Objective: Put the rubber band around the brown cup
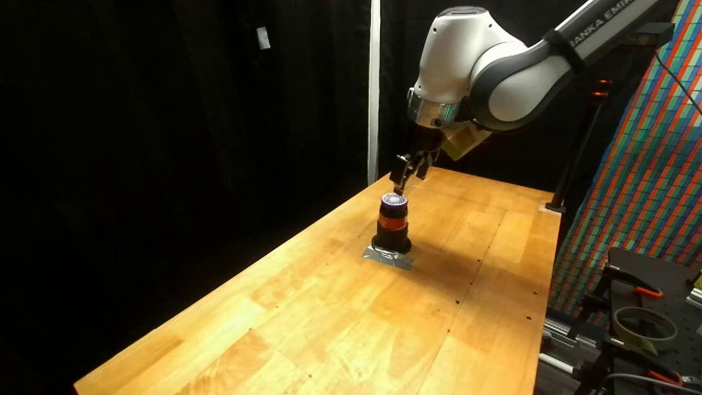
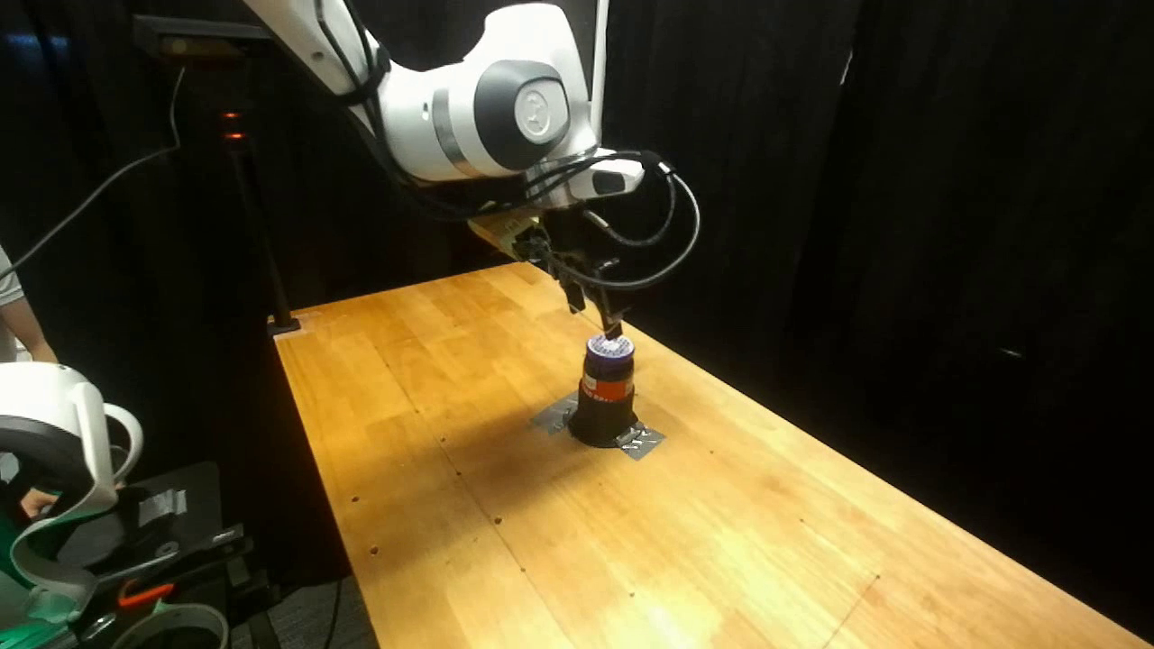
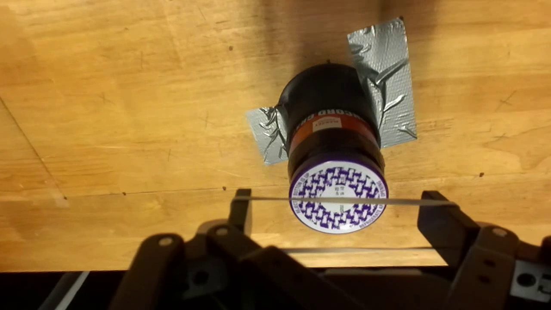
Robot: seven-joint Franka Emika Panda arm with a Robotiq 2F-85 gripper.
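The brown cup is a dark jar with an orange-red stripe and a purple-and-white lid; it shows in both exterior views [image 1: 393, 222] [image 2: 607, 389] and in the wrist view [image 3: 338, 148]. It stands upright in a black base [image 3: 325, 88]. My gripper [image 3: 338, 200] is open, with its fingers spread wider than the lid. A thin pale rubber band [image 3: 406, 202] is stretched around both fingers. In the wrist view its upper strand crosses the lid and its lower strand passes below it. In both exterior views the gripper [image 1: 410, 184] [image 2: 595, 317] is just above the lid; contact cannot be told.
Grey tape pieces [image 3: 387, 86] [image 1: 389, 258] fix the base to the wooden table [image 1: 329, 323]. The table's edge is close below the cup in the wrist view. A dark post [image 2: 261, 234] stands at a table corner. A side cart holds a tape roll [image 1: 644, 329].
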